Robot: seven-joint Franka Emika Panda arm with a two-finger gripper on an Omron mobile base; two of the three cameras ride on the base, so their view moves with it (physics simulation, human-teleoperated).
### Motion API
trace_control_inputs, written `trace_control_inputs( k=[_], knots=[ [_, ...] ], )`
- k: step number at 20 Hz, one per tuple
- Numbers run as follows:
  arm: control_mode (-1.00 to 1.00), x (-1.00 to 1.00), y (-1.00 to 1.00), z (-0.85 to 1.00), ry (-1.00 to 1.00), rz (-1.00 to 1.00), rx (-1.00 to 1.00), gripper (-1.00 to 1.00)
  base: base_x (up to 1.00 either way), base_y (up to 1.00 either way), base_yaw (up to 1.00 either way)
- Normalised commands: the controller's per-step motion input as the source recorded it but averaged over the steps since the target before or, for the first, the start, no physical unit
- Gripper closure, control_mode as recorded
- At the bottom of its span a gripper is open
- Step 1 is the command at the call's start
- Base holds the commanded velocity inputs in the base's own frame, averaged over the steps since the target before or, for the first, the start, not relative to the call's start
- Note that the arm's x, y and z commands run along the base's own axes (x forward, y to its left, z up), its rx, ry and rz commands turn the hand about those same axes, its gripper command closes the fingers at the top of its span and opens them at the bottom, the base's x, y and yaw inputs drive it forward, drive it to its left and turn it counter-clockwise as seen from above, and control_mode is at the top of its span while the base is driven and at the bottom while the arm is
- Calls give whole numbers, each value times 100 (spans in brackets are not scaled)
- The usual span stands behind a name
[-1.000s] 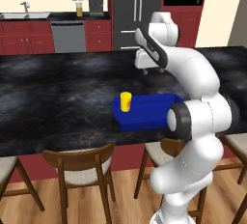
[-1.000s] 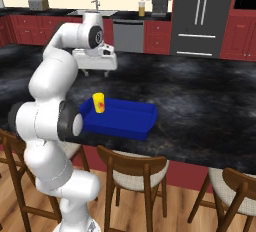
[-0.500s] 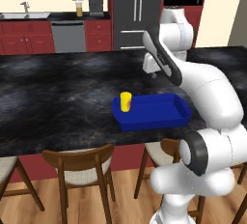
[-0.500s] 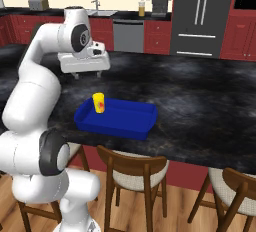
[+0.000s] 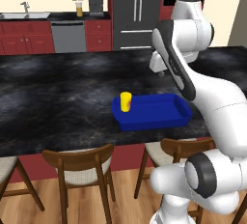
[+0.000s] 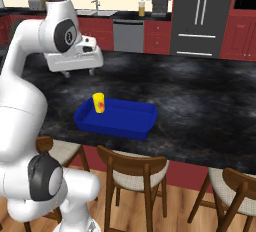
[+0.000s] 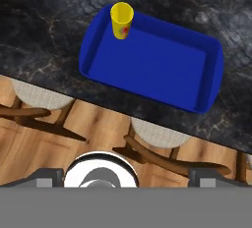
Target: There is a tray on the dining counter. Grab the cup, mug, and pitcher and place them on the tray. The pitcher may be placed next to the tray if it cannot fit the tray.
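Note:
The blue tray (image 5: 154, 113) (image 6: 122, 121) (image 7: 152, 60) lies near the front edge of the dining counter (image 5: 53, 97) (image 6: 205, 101). The yellow cup (image 5: 126, 101) (image 6: 98, 102) (image 7: 121, 20) stands upright in the tray's left end. My gripper (image 6: 79, 72) (image 5: 160, 72) hovers high up in front of the tray, open and empty, its fingertips (image 7: 49, 175) wide apart. The pitcher (image 5: 79, 9) (image 6: 142, 9) with orange liquid stands far off on the back counter beside a coffee machine. The mug is out of view.
Wooden chairs (image 5: 79, 162) (image 6: 132, 168) (image 7: 147, 148) line the counter's front. The back wall holds a sink counter (image 5: 29, 15), a dishwasher (image 6: 129, 36) and a steel fridge (image 5: 137, 10). My own arm (image 5: 202, 88) rises in front of the tray.
My arm has folded back and its upper links have swung. The hand drew back a little toward the base, still open and empty. Tray and cup have not moved.

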Motion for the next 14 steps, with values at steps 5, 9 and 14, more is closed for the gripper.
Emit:
trace_control_inputs(
  k=[5, 9, 14],
  knots=[
    [-100, -43, 0, 35, 0, 0, 0, -100, 0, 0, 0],
    [-100, -59, -4, 0, 0, -3, 0, -100, 0, 0, 0],
    [-100, -68, -12, 0, 0, -7, 2, -100, 0, 0, 0]
  ],
)
